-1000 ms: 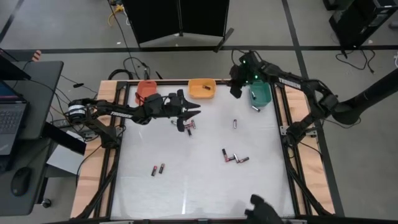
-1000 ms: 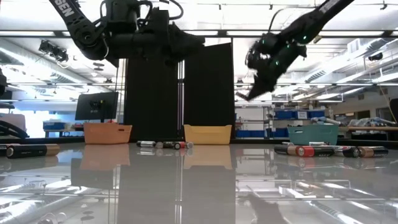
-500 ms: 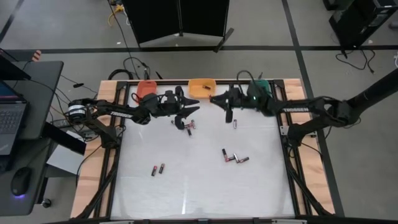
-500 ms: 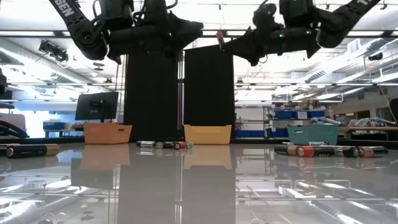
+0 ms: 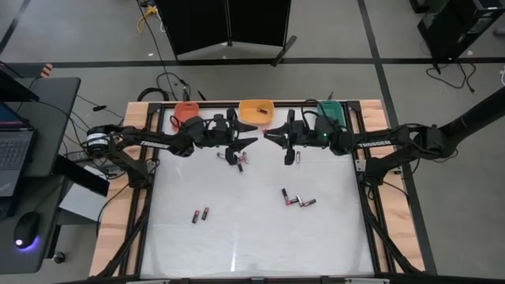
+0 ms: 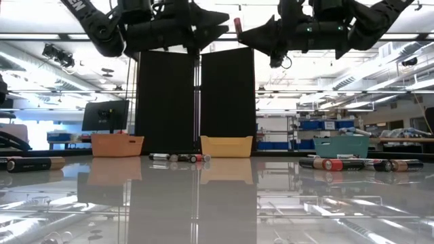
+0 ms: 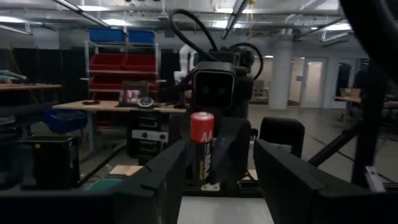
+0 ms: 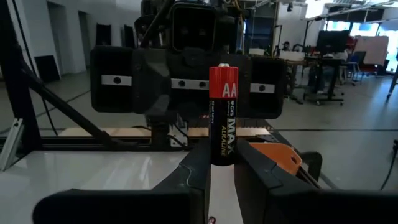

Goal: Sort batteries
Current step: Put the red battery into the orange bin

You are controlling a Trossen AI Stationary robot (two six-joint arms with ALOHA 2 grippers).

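High above the table's far middle, my right gripper (image 5: 268, 136) (image 8: 222, 163) is shut on one upright AA battery (image 8: 222, 109) with a red top and black body; this battery (image 6: 237, 24) also shows in the low view. My left gripper (image 5: 251, 141) (image 7: 214, 163) faces it tip to tip, fingers open, a little short of the battery (image 7: 202, 146). More batteries lie flat on the white table: a few (image 5: 239, 159) under the left gripper, one (image 5: 298, 157) under the right, a cluster (image 5: 297, 200) in the middle, and two (image 5: 200, 214) at near left. My right gripper pinches the battery's black lower end (image 8: 222, 157) between its two fingers. The fingers lie level, coming from the table's right, across the battery. It stands upright with its red end up, lifted well clear of the table.
Three bins stand along the far edge: a red-orange one (image 5: 186, 113), a yellow one (image 5: 256, 111) and a green one (image 5: 331, 112). The nearest strip of the white table (image 5: 252, 244) is bare. Wooden rails run along the left and right edges.
My right gripper has swung from the green bin toward the table's middle and turned level, now facing my left gripper with the battery upright in it. My left gripper has risen a little.
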